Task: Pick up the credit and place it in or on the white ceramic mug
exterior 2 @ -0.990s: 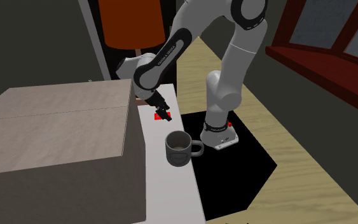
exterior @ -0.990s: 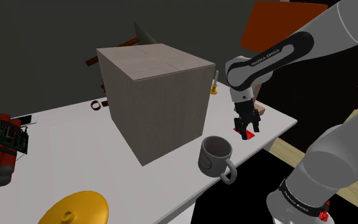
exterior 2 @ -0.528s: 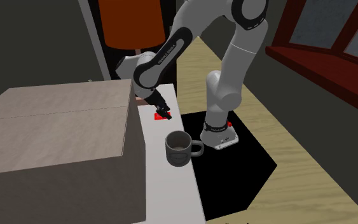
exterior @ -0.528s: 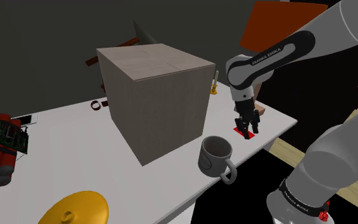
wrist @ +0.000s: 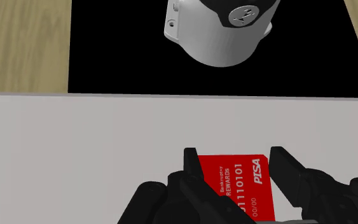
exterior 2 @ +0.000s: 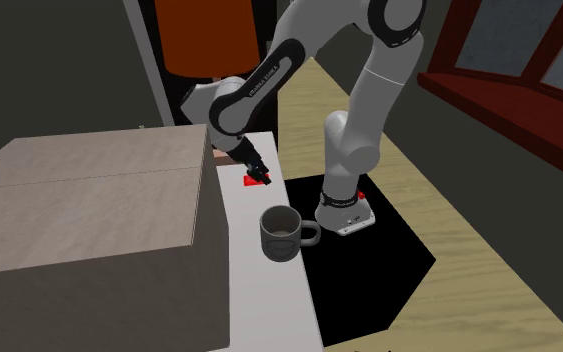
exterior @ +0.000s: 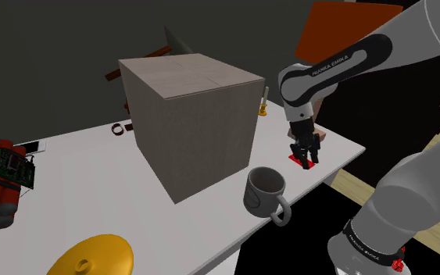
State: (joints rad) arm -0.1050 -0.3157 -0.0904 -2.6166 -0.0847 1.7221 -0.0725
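In the shoulder view your gripper [exterior: 305, 155] hangs low over a red card [exterior: 298, 162]. The card lies flat near the desk [exterior: 93, 176] corner at that view's right. A grey mug [exterior: 265, 191] stands farther along the same edge, and a big box [exterior: 191, 117] sits behind it. In the second exterior view the card [exterior 2: 251, 182] sits just beside the desk edge that faces the arm's stand, right under the hand, with the mug [exterior 2: 280, 234] nearer the camera along that edge. In the wrist view the jaws are spread and not clamping. The fingers [wrist: 191, 167] stand one at each long side of the card [wrist: 238, 181], close against its edges. Expect the card to be light, stiff, thin and slick. Pinch it squarely across those two long edges near the middle, or it may skate away or tilt out.
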